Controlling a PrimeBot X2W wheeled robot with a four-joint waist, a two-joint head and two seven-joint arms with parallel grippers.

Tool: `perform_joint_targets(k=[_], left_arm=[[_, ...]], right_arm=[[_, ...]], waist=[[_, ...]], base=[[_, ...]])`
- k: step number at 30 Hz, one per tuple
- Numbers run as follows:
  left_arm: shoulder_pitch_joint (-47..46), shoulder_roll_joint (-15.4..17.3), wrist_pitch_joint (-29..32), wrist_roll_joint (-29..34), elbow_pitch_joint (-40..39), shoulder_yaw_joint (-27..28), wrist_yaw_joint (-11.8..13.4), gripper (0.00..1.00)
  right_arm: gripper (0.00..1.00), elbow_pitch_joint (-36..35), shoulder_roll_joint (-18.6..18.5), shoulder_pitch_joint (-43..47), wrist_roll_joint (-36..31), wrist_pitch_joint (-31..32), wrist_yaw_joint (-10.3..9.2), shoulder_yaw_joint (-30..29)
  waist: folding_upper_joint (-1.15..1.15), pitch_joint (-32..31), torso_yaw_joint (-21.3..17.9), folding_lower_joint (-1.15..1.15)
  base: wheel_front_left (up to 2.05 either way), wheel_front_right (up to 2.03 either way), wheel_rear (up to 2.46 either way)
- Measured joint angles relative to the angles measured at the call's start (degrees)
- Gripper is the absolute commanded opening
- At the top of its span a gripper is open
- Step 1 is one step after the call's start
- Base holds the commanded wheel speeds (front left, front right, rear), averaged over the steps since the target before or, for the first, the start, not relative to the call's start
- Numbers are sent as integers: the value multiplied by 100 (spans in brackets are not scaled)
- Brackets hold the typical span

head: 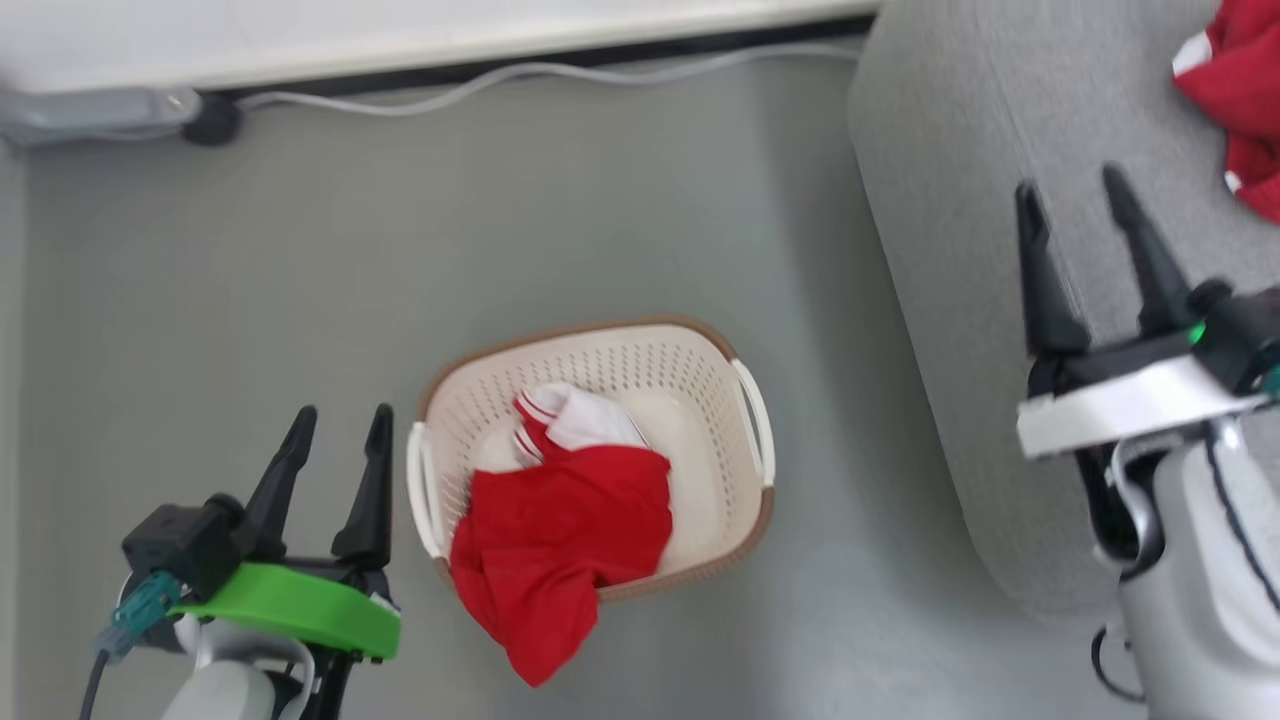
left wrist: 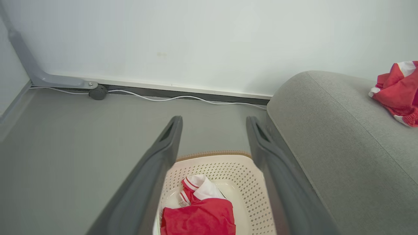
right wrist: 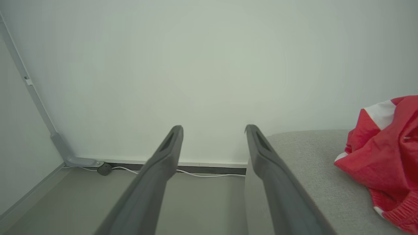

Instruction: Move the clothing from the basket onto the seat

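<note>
The left gripper [head: 343, 410] and right gripper [head: 1068, 178] are held wide and empty. One red garment [head: 1240, 80] is laid on the seat [head: 960, 200], far right; a second garment [head: 560, 520] is left in the basket [head: 590, 330].

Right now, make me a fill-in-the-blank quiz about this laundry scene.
The left gripper and right gripper are both ____.
The garment spilling over the basket rim is mostly ____.
The other garment lies on the ____ sofa.
Missing words: open, red, grey.

Open gripper [left wrist: 214, 122] beside basket [left wrist: 248, 186]
</note>
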Motion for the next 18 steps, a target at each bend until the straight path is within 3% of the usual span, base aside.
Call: perform_joint_targets(k=[9, 18], left_arm=[[491, 58, -1, -1, -5, 348, 4, 100], [690, 71, -2, -1, -233, 495, 3, 100]], right_arm=[[100, 265, 254, 940, -34, 1, -1, 294], [100, 208, 270, 1202, -34, 1, -4, 369]], waist=[[0, -784, 253, 0], [0, -1134, 189, 0]], base=[[0, 0, 0], [0, 0, 0]])
